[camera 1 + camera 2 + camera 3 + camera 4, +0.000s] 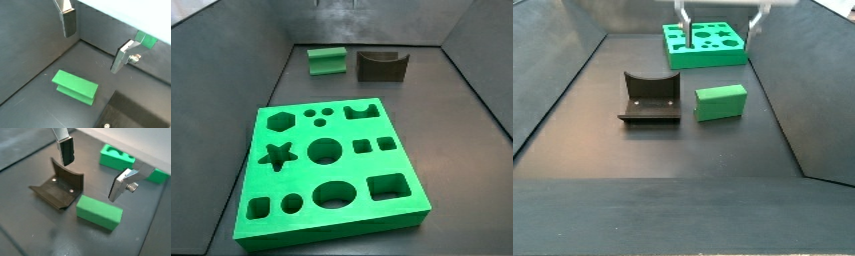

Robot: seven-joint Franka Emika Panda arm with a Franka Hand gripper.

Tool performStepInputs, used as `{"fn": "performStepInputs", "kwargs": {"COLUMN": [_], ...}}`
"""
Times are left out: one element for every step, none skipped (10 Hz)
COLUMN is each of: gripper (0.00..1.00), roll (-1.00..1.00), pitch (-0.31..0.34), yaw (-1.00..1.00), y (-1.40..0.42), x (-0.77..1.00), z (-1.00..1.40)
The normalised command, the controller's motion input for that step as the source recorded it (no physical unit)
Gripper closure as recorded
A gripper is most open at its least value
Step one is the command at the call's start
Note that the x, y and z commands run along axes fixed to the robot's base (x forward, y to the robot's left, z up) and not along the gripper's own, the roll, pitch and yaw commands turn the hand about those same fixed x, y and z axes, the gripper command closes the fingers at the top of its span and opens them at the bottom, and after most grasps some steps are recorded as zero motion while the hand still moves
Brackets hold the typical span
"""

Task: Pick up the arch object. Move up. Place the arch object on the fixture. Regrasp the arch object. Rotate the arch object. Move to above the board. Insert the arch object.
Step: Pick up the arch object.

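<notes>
My gripper [93, 170] hangs above the dark floor with its jaws spread wide and nothing between them; in both wrist views the two silver fingers [68, 20] stand well apart, clear of every piece. The arch object [99, 213] lies on the floor below me, just beside the fixture [60, 187] but apart from it. In a side view the arch object [720, 102] rests flat with its long axis running across the floor, roughly parallel to the fixture's [649, 98] upright back wall, and a plain face turned toward that camera. From the far end, in a side view, the arch object [326, 59] shows its curved notch as a dip in the face turned toward the board [329, 165], and the fixture [381, 64] sits close at its side. The board lies flat, well apart from both pieces, its cut-outs facing up. In a wrist view a corner of the board [117, 156] shows beyond my fingers.
</notes>
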Motion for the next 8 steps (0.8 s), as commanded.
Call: {"fn": "performStepInputs", "kwargs": {"gripper": [0.00,0.00,0.00,0.00,0.00,0.00,0.00,0.00], "roll": [0.00,0.00,0.00,0.00,0.00,0.00,0.00,0.00], "pitch": [0.000,0.000,-0.059,-0.111,-0.117,-0.120,-0.119,-0.116], "yaw": [-1.00,-1.00,-1.00,-1.00,-1.00,-1.00,-1.00,-1.00], "y": [0.00,0.00,0.00,0.00,0.00,0.00,0.00,0.00], "x": [0.00,0.00,-0.02,-0.07,-0.07,-0.07,-0.07,-0.07], "z": [-0.73,-0.73,-0.73,-0.77,-0.78,-0.78,-0.78,-0.78]}}
